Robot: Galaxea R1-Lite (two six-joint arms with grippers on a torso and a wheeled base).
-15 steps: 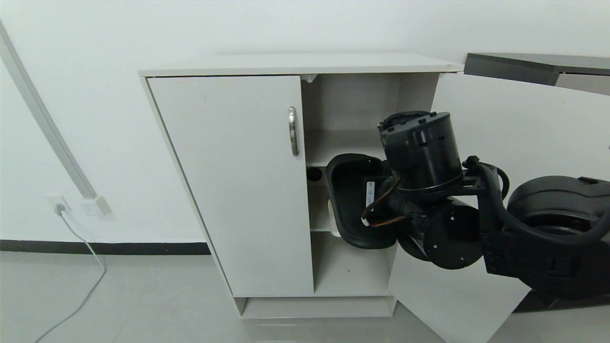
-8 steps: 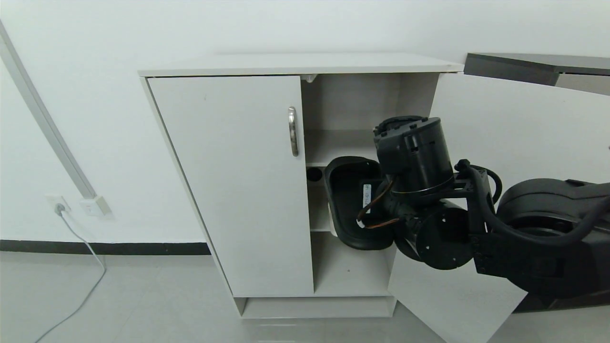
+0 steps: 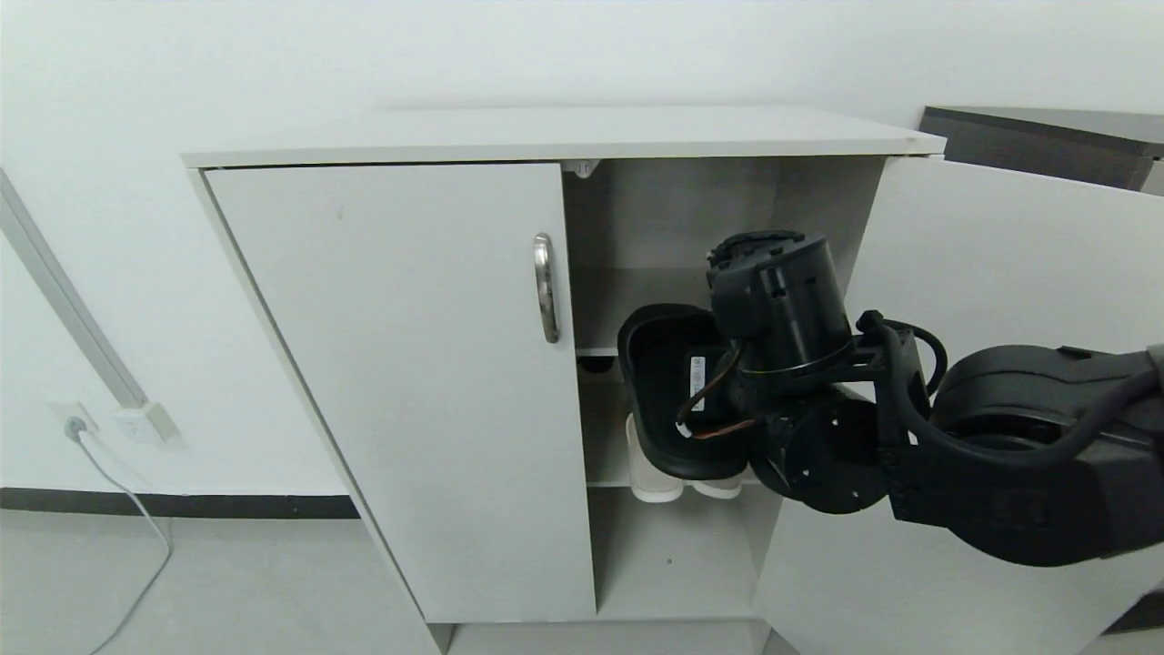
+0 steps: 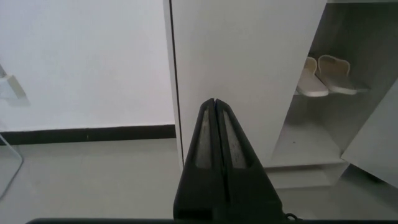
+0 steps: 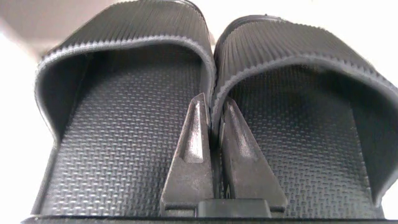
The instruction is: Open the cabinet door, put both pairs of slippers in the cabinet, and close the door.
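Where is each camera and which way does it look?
Head view: on the robot's head, looking forward and down at the white cabinet; right arm shows.
Left wrist view: on the left arm, facing the closed door; shut left gripper shows.
Right wrist view: on the right arm, facing the black slippers the right gripper pinches.
Shared: head and left wrist views both see the white slippers.

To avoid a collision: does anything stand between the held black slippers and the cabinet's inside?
Nothing visible: the right door is open. White slippers already lie on the shelf just under the black slippers.
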